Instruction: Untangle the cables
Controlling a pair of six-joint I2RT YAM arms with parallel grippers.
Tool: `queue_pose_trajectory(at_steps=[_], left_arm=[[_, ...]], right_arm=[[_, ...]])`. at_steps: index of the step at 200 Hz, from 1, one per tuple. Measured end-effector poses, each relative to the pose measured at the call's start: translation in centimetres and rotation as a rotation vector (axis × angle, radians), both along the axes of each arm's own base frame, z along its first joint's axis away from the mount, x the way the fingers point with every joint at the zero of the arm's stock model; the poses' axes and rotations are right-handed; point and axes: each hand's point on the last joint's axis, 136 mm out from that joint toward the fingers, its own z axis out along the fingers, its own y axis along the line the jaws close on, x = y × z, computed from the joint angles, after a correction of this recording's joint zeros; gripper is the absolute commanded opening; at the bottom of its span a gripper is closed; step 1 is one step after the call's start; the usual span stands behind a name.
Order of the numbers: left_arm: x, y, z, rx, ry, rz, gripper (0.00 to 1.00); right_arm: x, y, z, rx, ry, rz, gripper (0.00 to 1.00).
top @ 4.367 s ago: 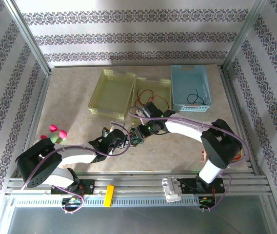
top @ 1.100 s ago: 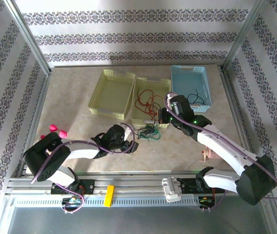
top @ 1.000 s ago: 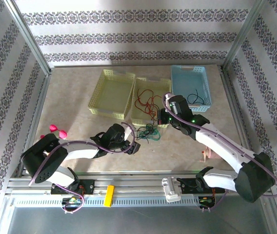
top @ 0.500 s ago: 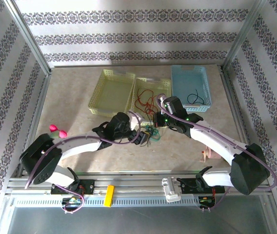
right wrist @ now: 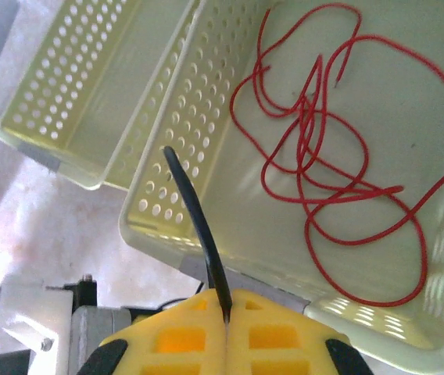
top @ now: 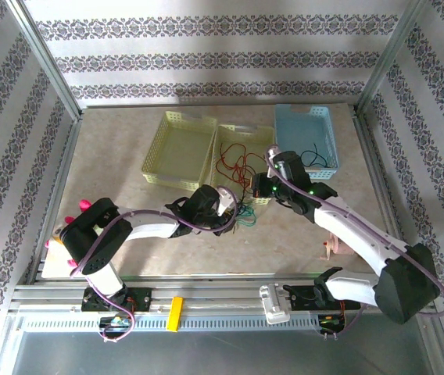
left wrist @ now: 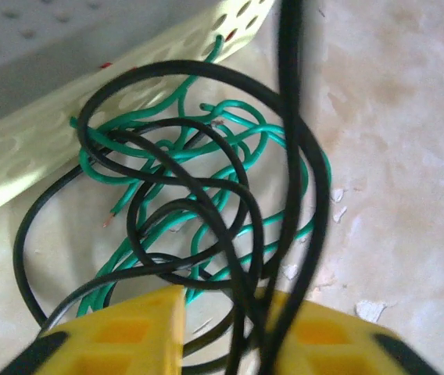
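Top external view: on the pale mottled table (top: 120, 156) three perforated plastic baskets stand side by side at the far end, a yellow-green one on the left (top: 179, 148), a second yellow-green one in the middle (top: 244, 129) and a pale blue one on the right (top: 304, 109). The thin red cable (top: 234, 164) lies as a loose squiggle inside the middle basket, and a short black wire (top: 312, 156) lies in the blue one. Just in front of the middle basket, the thin green cable (top: 245, 212) sits in a knot on the table, with the left gripper (top: 226, 217) right beside it. From the left wrist, the green cable (left wrist: 234, 105) is looped through the thin black cable (left wrist: 288, 78) next to the basket wall (left wrist: 19, 164); the left gripper (left wrist: 226, 312) has its yellow fingers apart, with black strands running through the gap. The right gripper (top: 263, 190) hangs over the near edge of the middle basket; in its wrist view the right gripper (right wrist: 227, 305) has its fingers pressed together on a black cable end (right wrist: 195, 211), above the red cable (right wrist: 304, 109).
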Motion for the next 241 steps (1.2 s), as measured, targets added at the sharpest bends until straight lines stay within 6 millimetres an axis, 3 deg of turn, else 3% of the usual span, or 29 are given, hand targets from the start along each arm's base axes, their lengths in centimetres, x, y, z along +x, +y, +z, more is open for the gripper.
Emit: queue_pose_trajectory(at_steps=[44,103,141,176,210,241], left_arm=[[-0.9,1.3,-0.8,0.020,0.008,0.013,0.12],[-1.7,3.1,-0.3,0.029,-0.020,0.046,0.10],[-1.9,4.1,-1.2,0.063,-0.013,0.073,0.00],[-1.3,4.7,-1.4,0.086,-0.028,0.117,0.00],[-1.0,5.2,-1.5,0.106,-0.037,0.138,0.00],[-0.9,5.3,-1.6,0.111,-0.040,0.148,0.00]], right_arm=[[0.3,-4.0,-0.2,0.001,-0.012,-0.176,0.00],[0.4,-10.8,-0.9,0.010,-0.014,-0.461,0.01],[-0.1,-13.9,0.0,0.024,-0.053,-0.593,0.01],[-1.0,-17.0,1.3,0.035,-0.100,-0.723,0.02],[-1.7,-19.3,2.3,0.020,-0.141,-0.808,0.03],[-1.6,-19.8,3.7,-0.009,-0.178,-0.797,0.03]])
